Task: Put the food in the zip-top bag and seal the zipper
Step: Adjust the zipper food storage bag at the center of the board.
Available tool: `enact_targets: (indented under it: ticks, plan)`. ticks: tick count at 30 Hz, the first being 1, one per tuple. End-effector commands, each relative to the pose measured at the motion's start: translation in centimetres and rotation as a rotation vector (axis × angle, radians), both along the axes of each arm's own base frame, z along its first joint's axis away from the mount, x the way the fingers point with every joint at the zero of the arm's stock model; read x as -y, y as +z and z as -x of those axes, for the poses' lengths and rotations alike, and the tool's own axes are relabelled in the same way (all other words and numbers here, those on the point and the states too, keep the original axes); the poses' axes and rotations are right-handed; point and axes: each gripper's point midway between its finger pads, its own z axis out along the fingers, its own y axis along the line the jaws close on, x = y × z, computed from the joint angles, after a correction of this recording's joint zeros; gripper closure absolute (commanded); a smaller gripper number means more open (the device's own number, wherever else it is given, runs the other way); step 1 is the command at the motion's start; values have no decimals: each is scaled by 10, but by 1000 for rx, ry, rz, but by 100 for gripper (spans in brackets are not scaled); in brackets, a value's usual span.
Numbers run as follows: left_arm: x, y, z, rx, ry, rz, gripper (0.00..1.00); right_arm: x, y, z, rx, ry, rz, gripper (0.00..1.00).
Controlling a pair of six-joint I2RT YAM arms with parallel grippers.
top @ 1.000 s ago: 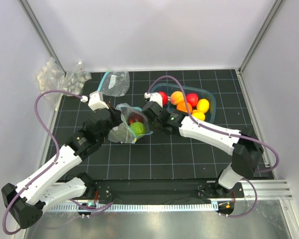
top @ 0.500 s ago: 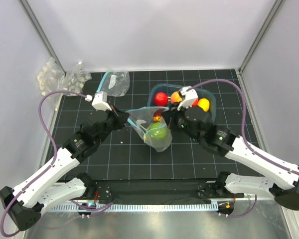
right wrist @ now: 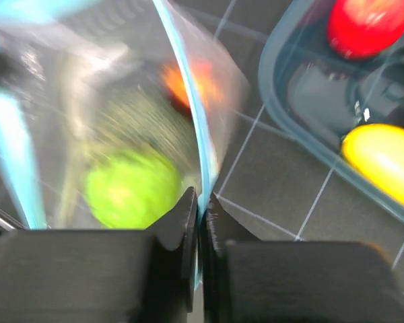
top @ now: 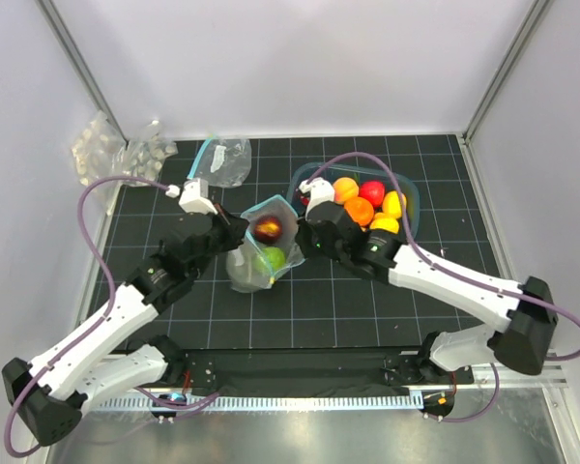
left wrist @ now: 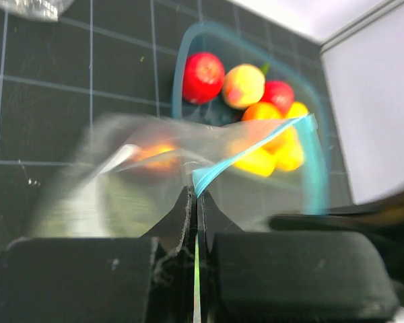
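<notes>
Overhead view of a black gridded mat (top: 367, 300). At nine o'clock of the zip-top bag (top: 254, 274), the left gripper (top: 234, 230) is closed tight, pinching one end of the bag's teal zipper (left wrist: 256, 145). The clear bag is held between both arms near the mat's centre, mouth towards the camera, with a red ball (top: 268, 228) and a green ball (top: 270, 258) inside. At its three o'clock the right gripper (top: 303, 235) is likewise clamped on the strip. A tub (left wrist: 177, 87) of loose food (top: 359, 210) sits at two o'clock. The film looks thin, slippery and saggy under the fruit; the stiffer zipper strip seems the safest hold
</notes>
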Motion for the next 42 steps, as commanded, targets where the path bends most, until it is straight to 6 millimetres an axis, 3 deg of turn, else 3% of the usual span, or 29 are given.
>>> enact_targets:
  ticks: [1,5,9,11,12,13,14,19,31,38,42]
  plan:
    - [3,18,-7,37,5,25,100,4,51,-11,124,-38,-84,87]
    - [-17,18,-9,48,97,-8,100,6,46,-17,114,-57,-30,82]
    - [-25,21,-8,62,132,-6,100,10,43,-21,132,-77,-36,82]
    - [-29,21,-8,61,146,-19,100,10,43,-21,129,-74,-36,77]
    - [-35,24,-8,70,169,-25,100,9,43,-21,132,-75,-36,53]
    - [-39,25,-8,76,183,-33,100,10,43,-21,135,-77,-35,41]
    - [-43,25,-7,75,197,-42,100,11,43,-21,137,-81,-35,36]
    - [-59,27,-5,96,265,-44,100,22,48,-26,172,-115,-45,37]
    - [-47,14,-13,59,244,-63,100,56,83,-21,309,-176,-170,32]
    - [-51,18,-10,74,252,-49,100,86,64,-55,262,-298,-116,32]
    - [-51,19,-10,79,252,-46,100,93,37,-80,174,-329,-122,32]
